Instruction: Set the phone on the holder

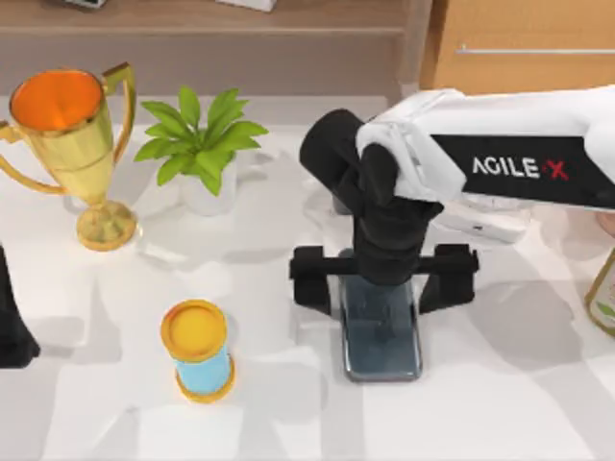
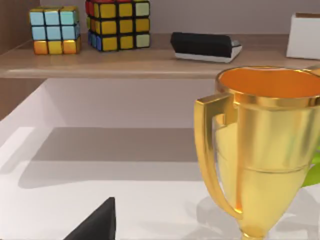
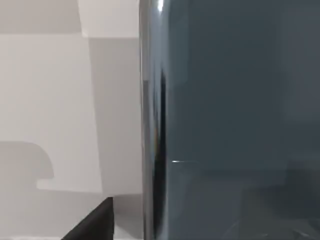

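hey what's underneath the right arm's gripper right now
Under the right gripper lies the flat dark grey glossy phone on the white table. The phone's far end is covered by the gripper, so whether the jaws grip it can't be seen.

The table [image 1: 500,403] is evenly and brightly lit, and soft grey shadows with blurred edges are cast across it by the arm and the objects. A shadow is thrown beside the trophy [image 1: 82,134] and the plant [image 1: 197,144]. Glossy highlights are seen on the trophy's gold (strongest along the rim and handle in the left wrist view). A thin streak of glare is carried along the phone [image 3: 225,120] edge in the right wrist view.
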